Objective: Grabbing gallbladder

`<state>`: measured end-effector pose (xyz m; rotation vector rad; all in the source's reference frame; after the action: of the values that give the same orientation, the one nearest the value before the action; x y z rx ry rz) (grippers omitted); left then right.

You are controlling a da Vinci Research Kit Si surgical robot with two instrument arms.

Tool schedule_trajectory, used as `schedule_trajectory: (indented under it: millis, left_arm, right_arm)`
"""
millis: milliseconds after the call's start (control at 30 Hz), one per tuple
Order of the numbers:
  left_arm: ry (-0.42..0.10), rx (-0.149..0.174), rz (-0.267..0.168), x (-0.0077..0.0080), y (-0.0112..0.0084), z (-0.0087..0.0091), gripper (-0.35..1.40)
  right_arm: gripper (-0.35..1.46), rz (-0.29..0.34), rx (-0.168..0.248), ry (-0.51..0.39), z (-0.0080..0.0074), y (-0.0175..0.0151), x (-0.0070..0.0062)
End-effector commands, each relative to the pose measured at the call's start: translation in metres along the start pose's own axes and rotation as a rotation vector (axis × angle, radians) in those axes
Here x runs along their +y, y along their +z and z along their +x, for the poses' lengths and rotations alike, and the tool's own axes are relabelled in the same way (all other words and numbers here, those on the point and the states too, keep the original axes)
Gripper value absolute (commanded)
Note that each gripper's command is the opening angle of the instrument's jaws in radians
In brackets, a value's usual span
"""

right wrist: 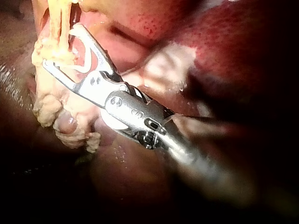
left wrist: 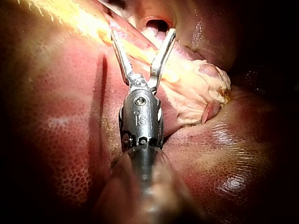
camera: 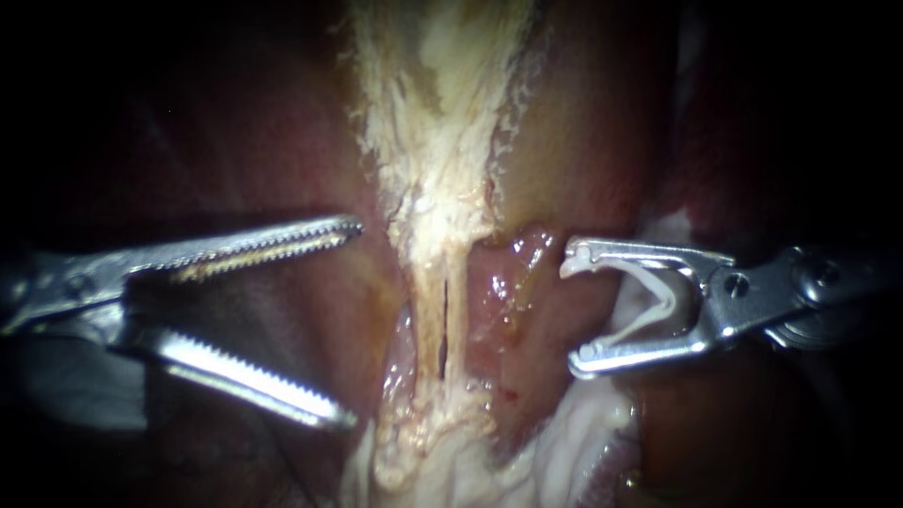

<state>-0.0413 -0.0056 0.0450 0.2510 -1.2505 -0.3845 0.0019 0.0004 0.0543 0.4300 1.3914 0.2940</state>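
Endoscope: the gallbladder [camera: 440, 103] reads as the pale, ragged fan at 12 o'clock. It narrows toward centre into two thin tubes [camera: 444, 310] lying side by side, with dark red liver [camera: 282, 160] on both flanks. The left instrument [camera: 353, 323] enters from 9 o'clock with its toothed jaws spread wide and empty, tips just short of the pale tissue and touching nothing. The right instrument [camera: 574, 310] enters from 3 o'clock. Its jaws stand apart but seat a white clip [camera: 654, 301] that bears on both. Left wrist: the left instrument [left wrist: 143, 33] straddles a pink-yellow strip, jaws apart and not closed on it. Counting its tip as 12, the yellowish gallbladder end [left wrist: 70, 14] runs off toward 10 and a lumpy pale clump [left wrist: 196, 88] sits near 3. Right wrist: the right instrument [right wrist: 60, 45] carries the clip [right wrist: 85, 65], with the tubes [right wrist: 55, 21] just ahead of its tips. Handling, as a judgement: light, soft, wet and thin-walled. It is likely slippery and apt to tear at the frayed margin. The best bite looks like a full fold of the pale body at 12 o'clock from the tubes, closed gently, sparing the tubes themselves.
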Motion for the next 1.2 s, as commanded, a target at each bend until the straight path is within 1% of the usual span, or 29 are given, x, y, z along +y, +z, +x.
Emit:
schedule_trajectory:
  millis: [33, 167, 200, 233, 267, 300, 367, 433, 467, 500, 600, 667, 800, 833, 1000, 1200]
  left_arm:
    - [0.000, -0.001, 0.001, 0.0000, -0.0001, -0.0001, 0.83]
    - [0.000, -0.001, 0.002, 0.0000, -0.0001, -0.0001, 0.84]
    - [-0.001, 0.001, -0.009, 0.0001, -0.0001, -0.0002, 0.86]
    - [0.005, 0.005, -0.030, 0.0001, -0.0001, -0.0002, 0.86]
    - [-0.025, 0.007, -0.048, 0.0001, -0.0002, -0.0003, 0.86]
    - [-0.067, 0.009, -0.070, 0.0001, -0.0002, -0.0003, 0.86]
    - [-0.134, 0.013, -0.117, 0.0001, -0.0003, -0.0003, 0.79]
    - [-0.207, 0.031, -0.152, 0.0001, -0.0002, -0.0004, 0.68]
    - [-0.233, 0.042, -0.165, 0.0002, -0.0001, -0.0005, 0.64]
    - [-0.266, 0.064, -0.180, 0.0003, 0.0001, -0.0005, 0.61]
    - [-0.338, 0.099, -0.210, 0.0008, 0.0010, -0.0005, 0.52]
    - [-0.365, 0.111, -0.224, 0.0012, 0.0016, -0.0004, 0.51]
    - [-0.388, 0.117, -0.243, 0.0023, 0.0027, 0.0000, 0.47]
    - [-0.395, 0.120, -0.254, 0.0026, 0.0030, 0.0002, 0.47]
    - [-0.425, 0.131, -0.289, 0.0035, 0.0032, 0.0008, 0.47]
    - [-0.457, 0.142, -0.320, 0.0043, 0.0038, 0.0011, 0.37]
  right_arm:
    - [0.60, 0.000, 0.000, 0.000, 0.0000, 0.0001, 0.0000]
    - [0.60, 0.000, 0.001, 0.000, 0.0000, 0.0001, 0.0000]
    - [0.60, 0.000, 0.001, 0.000, 0.0000, 0.0001, 0.0000]
    - [0.60, 0.000, 0.001, 0.000, 0.0000, 0.0001, 0.0000]
    - [0.60, 0.000, 0.000, 0.000, 0.0000, 0.0001, 0.0000]
    - [0.60, 0.000, 0.000, 0.000, 0.0000, 0.0001, 0.0000]
    - [0.60, 0.000, 0.001, 0.000, 0.0000, 0.0001, 0.0000]
    - [0.60, 0.000, 0.001, 0.000, 0.0000, 0.0001, 0.0000]
    - [0.60, 0.000, 0.001, 0.000, 0.0001, 0.0001, 0.0000]
    - [0.60, -0.001, 0.001, 0.000, 0.0001, 0.0002, 0.0000]
    - [0.60, -0.001, 0.001, 0.001, 0.0001, 0.0002, 0.0000]
    - [0.60, -0.001, 0.001, 0.001, 0.0001, 0.0002, 0.0000]
    - [0.60, -0.001, 0.001, 0.001, 0.0001, 0.0002, 0.0000]
    - [0.60, -0.001, 0.001, 0.001, 0.0001, 0.0002, 0.0000]
    - [0.60, 0.000, 0.001, 0.000, 0.0001, 0.0001, 0.0000]
    - [0.60, 0.000, 0.001, 0.001, 0.0001, 0.0001, 0.0000]
